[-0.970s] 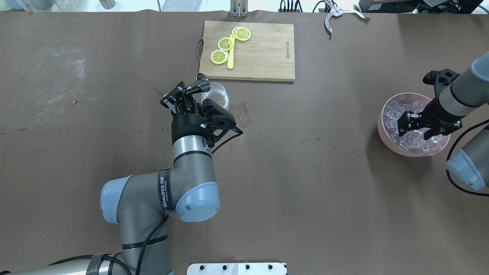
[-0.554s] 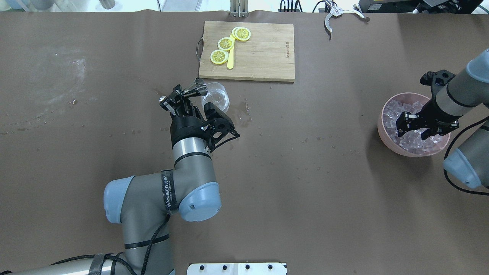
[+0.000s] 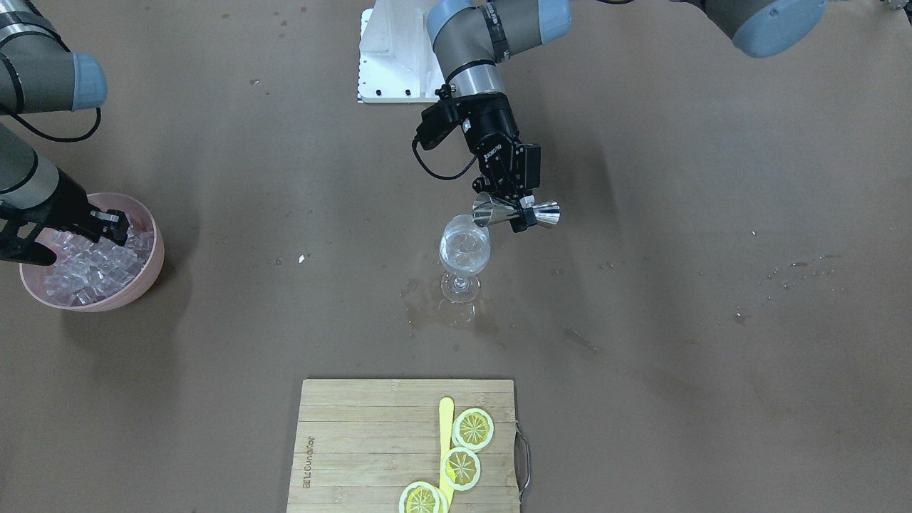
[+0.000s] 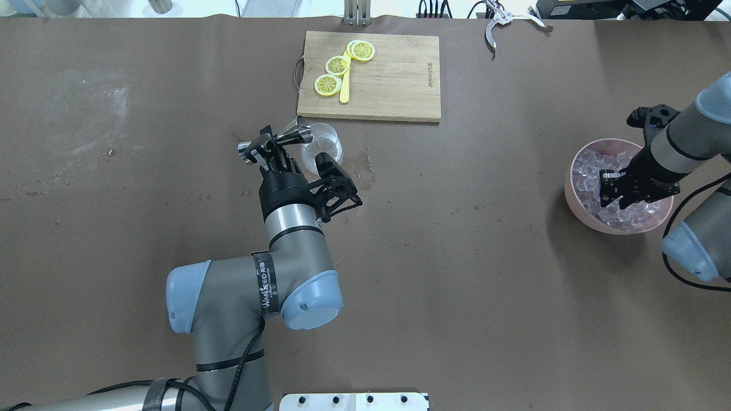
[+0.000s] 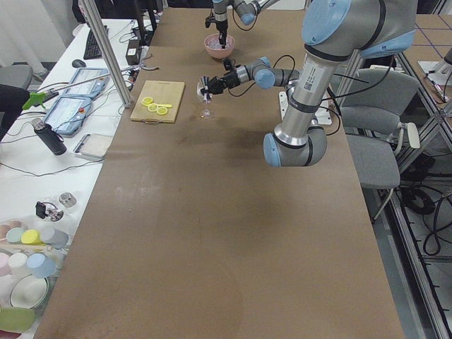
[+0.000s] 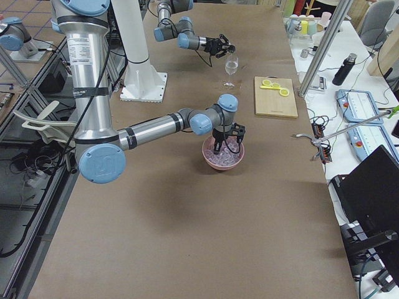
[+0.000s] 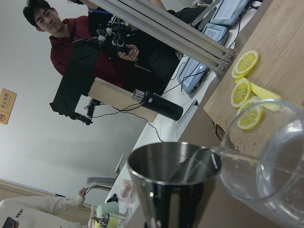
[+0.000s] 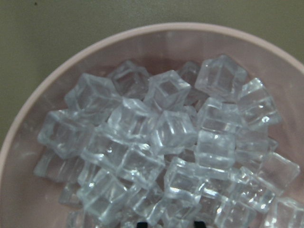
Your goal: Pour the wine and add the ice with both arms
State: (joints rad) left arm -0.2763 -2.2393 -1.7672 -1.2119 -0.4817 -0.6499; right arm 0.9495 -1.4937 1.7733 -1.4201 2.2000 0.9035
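Note:
My left gripper (image 4: 273, 146) is shut on the waist of a steel jigger (image 4: 281, 138), which lies tipped on its side with one mouth at the rim of the wine glass (image 4: 323, 147). In the front view the jigger (image 3: 516, 212) hangs just above the glass (image 3: 465, 249), which holds a little clear wine (image 3: 464, 260). My right gripper (image 4: 619, 198) is down in the heaped ice (image 4: 591, 171) in the pink bowl (image 4: 567, 185). In the right wrist view its tips stand about one cube apart around a cube of ice (image 8: 166, 128).
A bamboo board (image 4: 394, 80) with lemon slices (image 4: 337, 64) and a yellow stick lies beyond the glass. A metal clamp lies at the far edge. Wet patches (image 3: 442, 313) surround the glass foot. The white base block (image 4: 354, 401) is at the near edge.
My left wrist has turned, so the jigger now lies flatter at the glass rim. My right gripper's fingers have drawn closer together among the ice cubes.

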